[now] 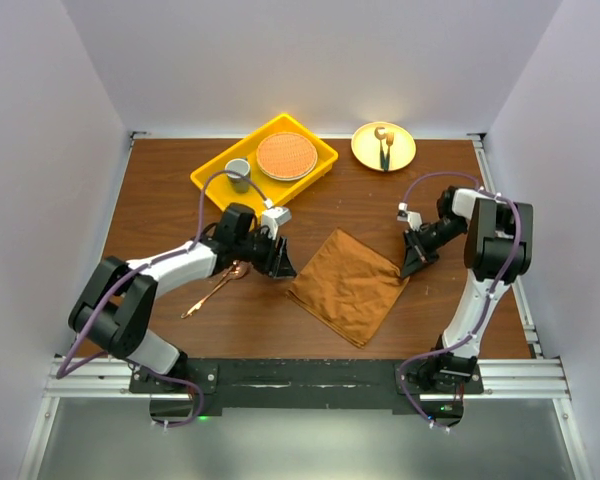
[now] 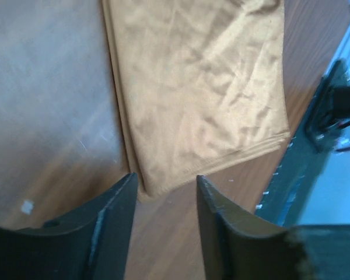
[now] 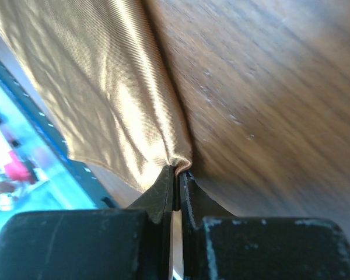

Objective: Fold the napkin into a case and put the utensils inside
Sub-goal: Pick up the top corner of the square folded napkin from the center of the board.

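The rust-brown napkin [image 1: 348, 285] lies folded in layers as a flat diamond in the middle of the wooden table. My right gripper [image 1: 412, 265] is shut on its right corner, and the cloth [image 3: 105, 87] bunches up into the pinched tips [image 3: 178, 169]. My left gripper [image 1: 280, 262] sits low at the napkin's left corner. Its jaws [image 2: 164, 181] stand open with bare wood between them, and the corner of the cloth [image 2: 204, 87] lies just ahead of the fingertips. The copper spoon [image 1: 212, 290] rests on the table under the left forearm, partly hidden.
A yellow tray [image 1: 210, 180] at the back left holds a small grey cup [image 1: 238, 172] and a round orange plate [image 1: 285, 155]. A yellow plate [image 1: 400, 158] at the back right carries two dark-handled, gold-tipped utensils [image 1: 384, 148]. The table's near edge lies just below the napkin.
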You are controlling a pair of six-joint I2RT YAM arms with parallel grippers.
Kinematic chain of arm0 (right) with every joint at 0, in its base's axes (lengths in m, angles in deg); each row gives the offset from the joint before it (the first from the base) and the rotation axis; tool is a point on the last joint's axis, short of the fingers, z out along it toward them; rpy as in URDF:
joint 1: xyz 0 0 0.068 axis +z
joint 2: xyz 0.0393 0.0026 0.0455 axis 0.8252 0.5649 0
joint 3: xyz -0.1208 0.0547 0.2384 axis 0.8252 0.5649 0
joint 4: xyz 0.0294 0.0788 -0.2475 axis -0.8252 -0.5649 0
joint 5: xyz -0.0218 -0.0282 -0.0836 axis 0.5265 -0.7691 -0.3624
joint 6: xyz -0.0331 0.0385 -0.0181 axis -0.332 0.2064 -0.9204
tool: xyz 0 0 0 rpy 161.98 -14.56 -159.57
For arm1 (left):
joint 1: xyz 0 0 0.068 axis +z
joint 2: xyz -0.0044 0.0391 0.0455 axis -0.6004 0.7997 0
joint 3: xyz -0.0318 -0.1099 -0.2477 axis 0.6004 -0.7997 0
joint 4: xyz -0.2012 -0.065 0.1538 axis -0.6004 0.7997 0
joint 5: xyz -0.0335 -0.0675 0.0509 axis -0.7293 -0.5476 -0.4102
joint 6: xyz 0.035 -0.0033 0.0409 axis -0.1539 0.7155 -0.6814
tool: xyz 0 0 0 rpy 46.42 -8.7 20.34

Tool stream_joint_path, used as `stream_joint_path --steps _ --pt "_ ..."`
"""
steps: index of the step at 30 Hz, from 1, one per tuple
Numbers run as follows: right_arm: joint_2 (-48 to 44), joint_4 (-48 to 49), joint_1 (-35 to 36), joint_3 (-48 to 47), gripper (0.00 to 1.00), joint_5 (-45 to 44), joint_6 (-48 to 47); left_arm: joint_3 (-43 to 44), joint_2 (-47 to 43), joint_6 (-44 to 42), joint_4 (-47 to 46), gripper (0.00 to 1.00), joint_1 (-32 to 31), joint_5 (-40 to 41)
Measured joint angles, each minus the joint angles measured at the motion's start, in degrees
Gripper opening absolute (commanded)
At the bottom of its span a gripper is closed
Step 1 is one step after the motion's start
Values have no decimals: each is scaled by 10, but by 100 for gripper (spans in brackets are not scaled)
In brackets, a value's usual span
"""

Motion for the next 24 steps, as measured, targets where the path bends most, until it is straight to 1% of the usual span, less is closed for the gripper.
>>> stream_joint_path --steps 1,6,10,13,17,21,24 --pt "2 2 0 1 0 4 16 12 0 -21 11 44 0 3" --pt "11 19 4 5 0 30 91 122 9 -186 78 38 -3 32" --pt "10 48 19 25 0 48 162 172 22 -276 118 35 -19 46" --pt "6 71 33 57 0 74 221 174 28 -317 142 35 -44 60" --pt "-15 118 46 114 0 105 290 153 29 -363 157 36 -76 82" --pt "-45 158 47 150 0 103 340 126 24 -409 170 35 -106 102" --pt "-53 170 47 158 0 99 361 113 26 -433 188 34 -123 117"
